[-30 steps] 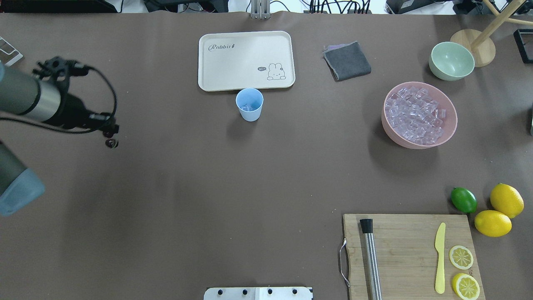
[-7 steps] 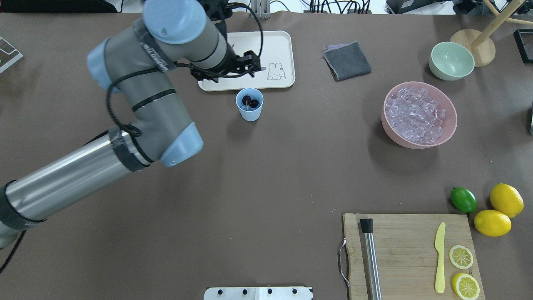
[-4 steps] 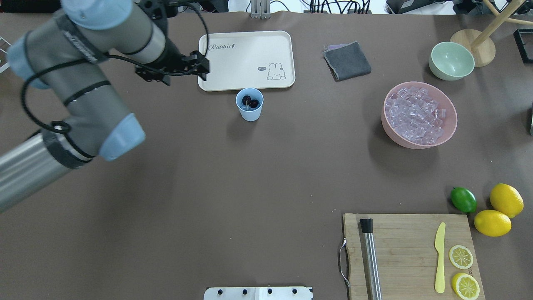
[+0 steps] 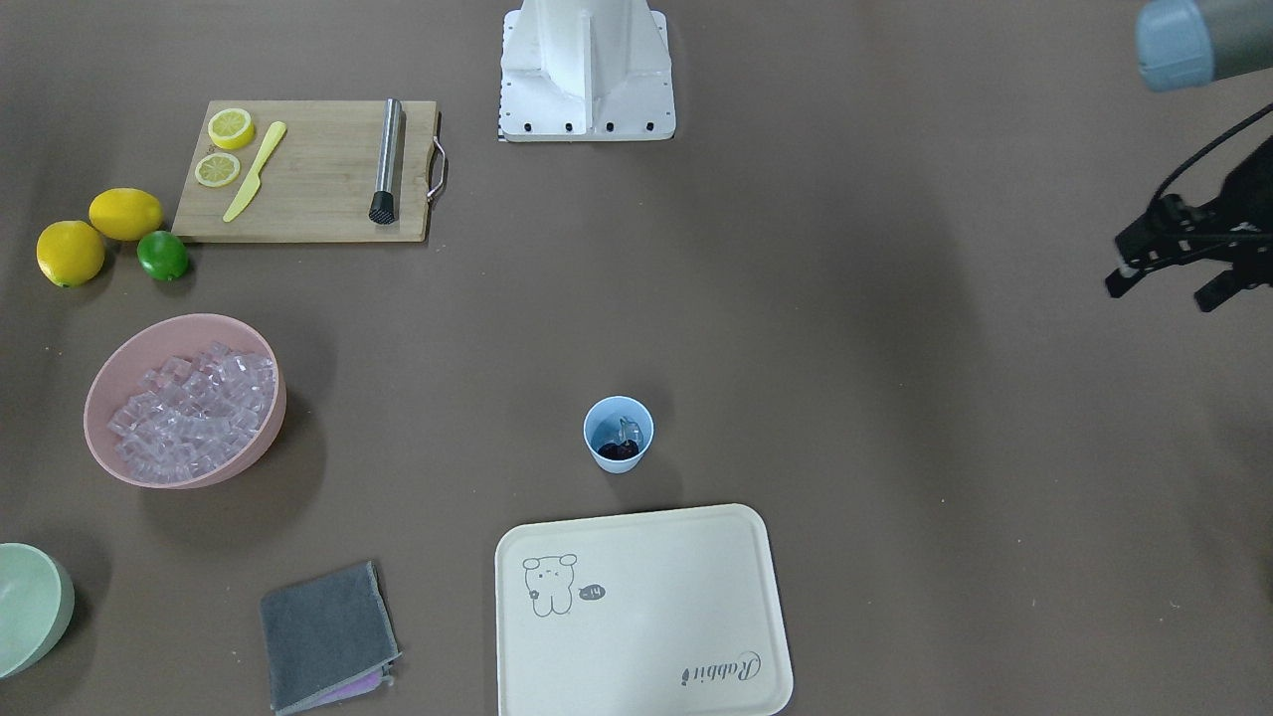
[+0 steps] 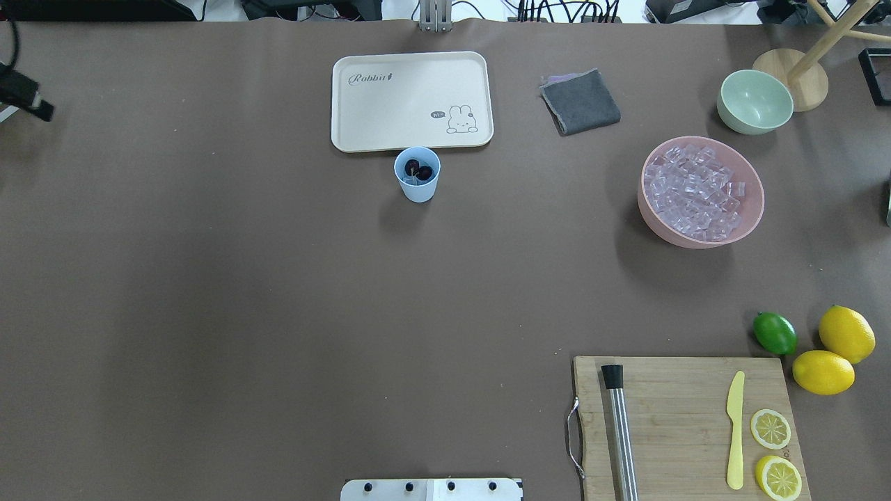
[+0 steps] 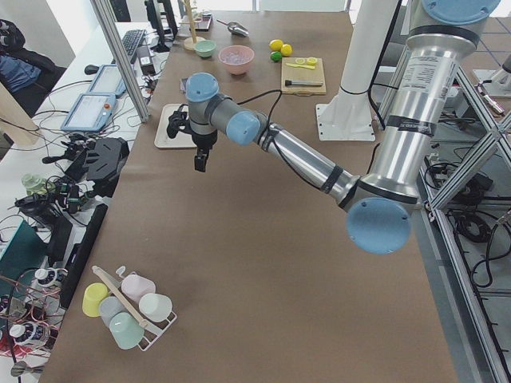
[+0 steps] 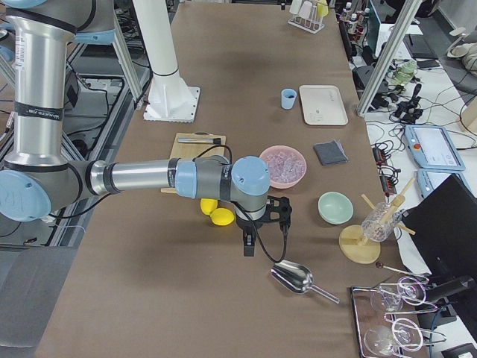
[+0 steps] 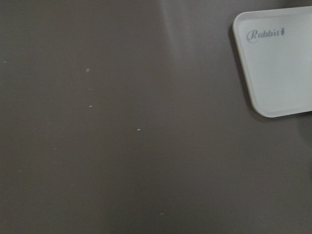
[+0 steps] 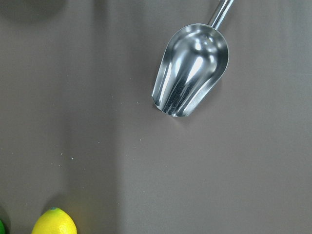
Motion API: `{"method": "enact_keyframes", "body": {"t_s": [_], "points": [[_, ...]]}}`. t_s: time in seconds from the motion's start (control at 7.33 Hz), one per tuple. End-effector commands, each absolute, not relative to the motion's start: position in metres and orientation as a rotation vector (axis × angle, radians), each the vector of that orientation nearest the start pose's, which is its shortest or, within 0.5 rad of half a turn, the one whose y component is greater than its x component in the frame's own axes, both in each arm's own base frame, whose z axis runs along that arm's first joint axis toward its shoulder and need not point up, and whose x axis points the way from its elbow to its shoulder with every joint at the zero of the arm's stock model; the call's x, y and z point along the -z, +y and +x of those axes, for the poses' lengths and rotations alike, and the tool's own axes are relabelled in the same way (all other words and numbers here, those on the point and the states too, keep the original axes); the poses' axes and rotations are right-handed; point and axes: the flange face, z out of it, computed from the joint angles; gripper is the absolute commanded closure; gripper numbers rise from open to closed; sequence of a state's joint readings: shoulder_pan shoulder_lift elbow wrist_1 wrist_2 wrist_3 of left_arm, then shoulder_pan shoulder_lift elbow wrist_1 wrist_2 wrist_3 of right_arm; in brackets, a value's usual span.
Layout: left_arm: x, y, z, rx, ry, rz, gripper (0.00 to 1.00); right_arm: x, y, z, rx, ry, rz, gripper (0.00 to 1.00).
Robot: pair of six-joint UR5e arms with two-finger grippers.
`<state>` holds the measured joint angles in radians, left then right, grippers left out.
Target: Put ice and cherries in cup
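Note:
The light-blue cup (image 5: 417, 186) stands upright just in front of the tray, also in the front view (image 4: 618, 459). The two dark cherries (image 5: 418, 170) lie inside it on a few clear ice cubes (image 4: 626, 429). Many more ice cubes (image 5: 696, 193) fill the pink bowl (image 5: 660, 233) at the right. My left gripper (image 4: 1160, 293) hangs far to the left of the cup, open and empty; only a bit of it shows at the overhead view's left edge (image 5: 26, 97). My right gripper (image 7: 248, 243) shows only in the right side view, near a metal scoop (image 9: 190, 90); it is open and empty.
A cream tray (image 5: 390, 111) lies behind the cup. A grey cloth (image 5: 580, 101) and a pale green bowl (image 5: 754, 101) sit at the back right. A cutting board (image 5: 675, 417) with muddler, knife and lemon slices is front right, beside a lime (image 5: 775, 333) and two lemons (image 5: 846, 334).
The left arm brought the cherries from the left to the cup and let them go there. It has since swung back left, almost out of the overhead view.

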<state>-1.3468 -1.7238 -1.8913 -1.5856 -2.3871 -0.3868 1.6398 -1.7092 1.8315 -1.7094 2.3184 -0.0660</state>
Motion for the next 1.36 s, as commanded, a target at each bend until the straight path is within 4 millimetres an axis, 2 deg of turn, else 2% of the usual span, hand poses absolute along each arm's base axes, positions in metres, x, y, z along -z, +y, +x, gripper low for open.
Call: {"method": "enact_keyframes", "body": {"t_s": [0.0,0.14,0.27,0.41,0.55,0.68,0.95,1.23], "points": [[-0.507,-0.472,-0.043,-0.011,0.862,0.22,0.02,-0.609,-0.423,0.094,-0.009,-0.757,0.037,0.0],[-0.541,-0.431,-0.083,0.039,0.85,0.214,0.02,-0.609,-0.423,0.094,-0.009,-0.757,0.037,0.01],[-0.548,-0.404,-0.094,0.06,0.861,0.216,0.02,-0.609,-0.424,0.094,-0.009,-0.757,0.035,0.0],[-0.557,-0.401,-0.094,0.069,0.859,0.198,0.02,-0.608,-0.425,0.093,-0.005,-0.759,0.037,0.0],[-0.558,-0.401,-0.095,0.072,0.855,0.198,0.02,-0.605,-0.428,0.091,0.001,-0.766,0.041,0.01],[-0.571,-0.4,-0.097,0.084,0.839,0.182,0.02,-0.602,-0.427,0.089,0.002,-0.79,0.045,0.01],[-0.609,-0.42,-0.098,0.097,0.834,0.214,0.02,-0.599,-0.428,0.088,0.004,-0.799,0.049,0.01],[-0.606,-0.419,-0.098,0.083,0.832,0.252,0.02,-0.6,-0.429,0.088,0.002,-0.799,0.047,0.0]]}}
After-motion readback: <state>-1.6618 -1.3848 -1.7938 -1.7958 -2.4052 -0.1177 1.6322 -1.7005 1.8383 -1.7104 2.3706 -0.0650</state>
